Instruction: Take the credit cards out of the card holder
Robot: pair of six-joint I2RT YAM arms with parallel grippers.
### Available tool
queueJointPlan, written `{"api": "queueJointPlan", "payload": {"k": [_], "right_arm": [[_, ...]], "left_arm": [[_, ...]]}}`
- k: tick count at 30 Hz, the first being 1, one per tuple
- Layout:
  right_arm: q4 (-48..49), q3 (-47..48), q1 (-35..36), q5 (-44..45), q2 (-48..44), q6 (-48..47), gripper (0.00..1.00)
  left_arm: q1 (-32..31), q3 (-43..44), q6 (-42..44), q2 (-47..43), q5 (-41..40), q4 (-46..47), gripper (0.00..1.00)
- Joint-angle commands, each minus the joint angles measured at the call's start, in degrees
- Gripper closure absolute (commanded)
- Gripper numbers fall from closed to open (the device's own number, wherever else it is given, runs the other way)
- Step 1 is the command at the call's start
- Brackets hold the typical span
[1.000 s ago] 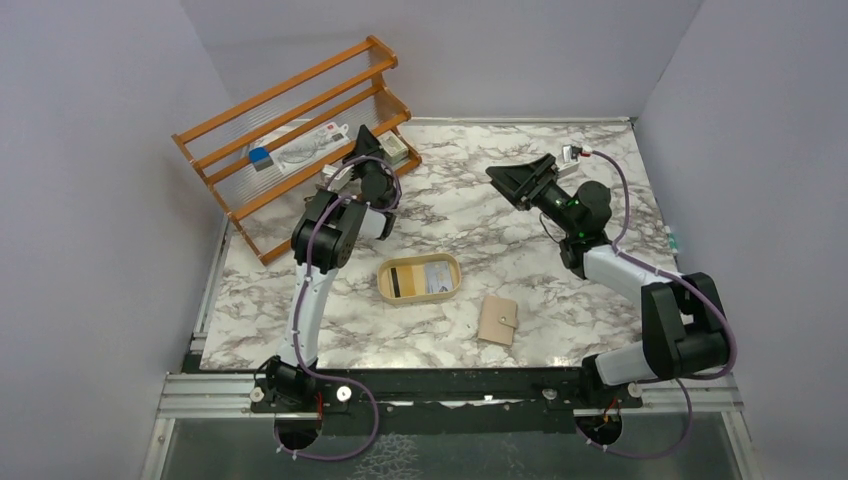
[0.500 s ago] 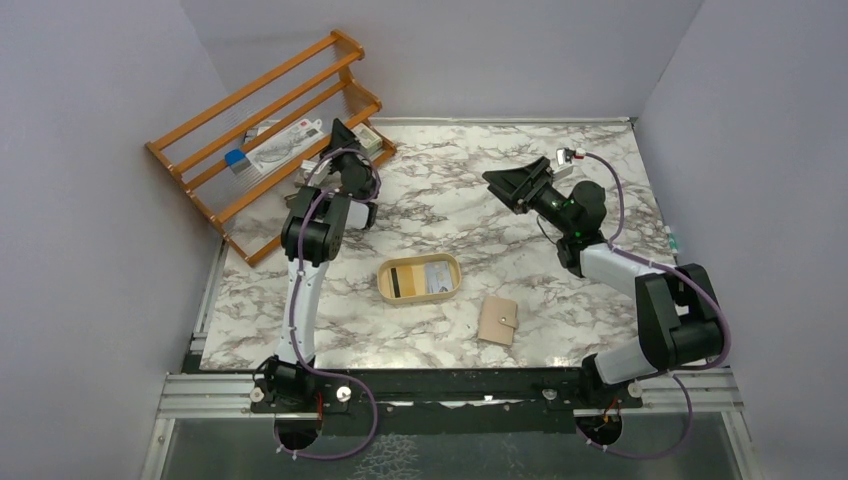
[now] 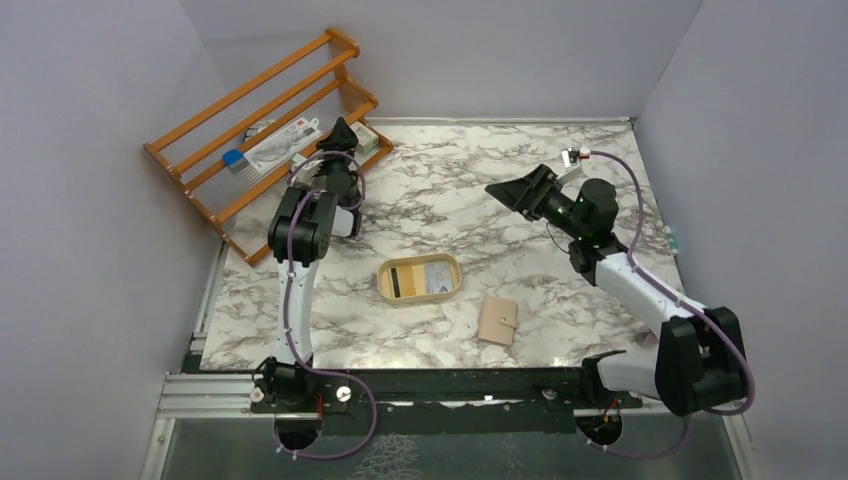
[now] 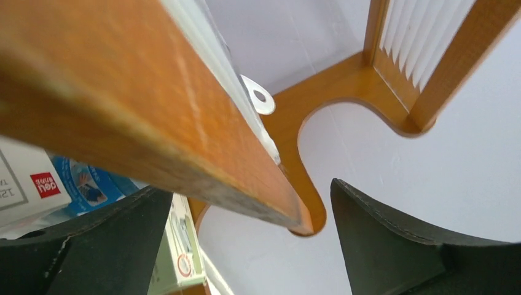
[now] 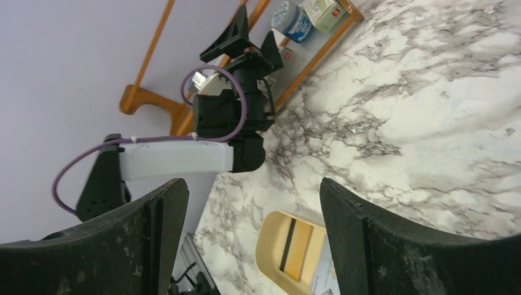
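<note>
L claw (image 4: 250,187) is spread wide w/ a wood rack rail (image 4: 123,104) beside the jaws; R claw (image 5: 253,184) is held wide, empty. Cards (image 3: 425,278) are seen in the oval tray (image 3: 383,285), wallet (image 3: 497,320) shut on the table (image 3: 560,150) nearby.

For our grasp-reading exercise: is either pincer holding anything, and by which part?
Nothing is held. The left pincer is open, the rack rail beside its fingers; the right pincer is open, empty.
</note>
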Motion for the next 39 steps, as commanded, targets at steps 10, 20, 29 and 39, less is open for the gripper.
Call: {"api": "queueJointPlan", "payload": {"k": [10,20,29,39], "right_arm": [[-39.2,5.7,10.74,13.98,-2.5,-25.28,0.17],[-47.99,15.58,24.56,30.18,7.43,-28.95,0.43],[-51.66,17.72,27.99,35.9,14.58,-29.82,0.5],[-50.74,19.41,29.78,36.07,18.09,-29.13,0.52]], "left_arm": [[-6.67,-21.52,1.06,-20.99,11.82,3.49,0.01],[-10.26,-33.71,11.3,-48.64,24.09,-32.75,0.01],[-10.33,-27.84,18.31,-64.57,24.92,-81.39,0.01],[-10.44,-31.07,20.1,-68.24,30.02,-95.4,0.01]]}}
